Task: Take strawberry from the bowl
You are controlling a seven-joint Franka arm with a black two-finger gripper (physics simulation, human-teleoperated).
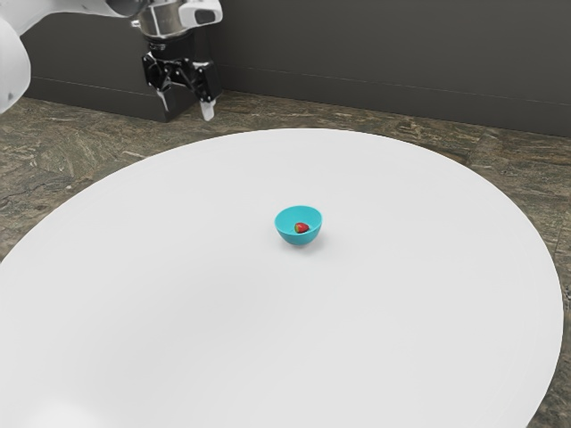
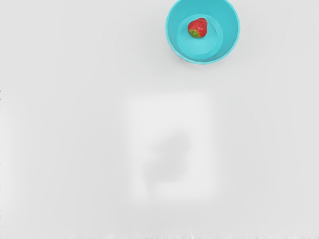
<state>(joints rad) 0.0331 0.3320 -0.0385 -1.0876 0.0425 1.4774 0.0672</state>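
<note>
- gripper (image 1: 186,106): up high at the exterior view's left, 2 fingers spread, nothing between them, probably parked there to keep clear before reaching lol
- bowl (image 1: 299,226): turquoise, upright on the white table (image 1: 268,330), so I'd guess grabbing from above works
- strawberry (image 2: 198,28): just 1, inside the bowl, red, speckled, greenish at 1 end

Red strawberry (image 2: 198,28) inside turquoise bowl (image 2: 178,50), pale tabletop (image 2: 75,124), soft shadow

The bowl (image 2: 229,31) is turquoise, the strawberry (image 2: 198,27) inside it red and green, the desk (image 1: 196,303) beneath it white.
</note>
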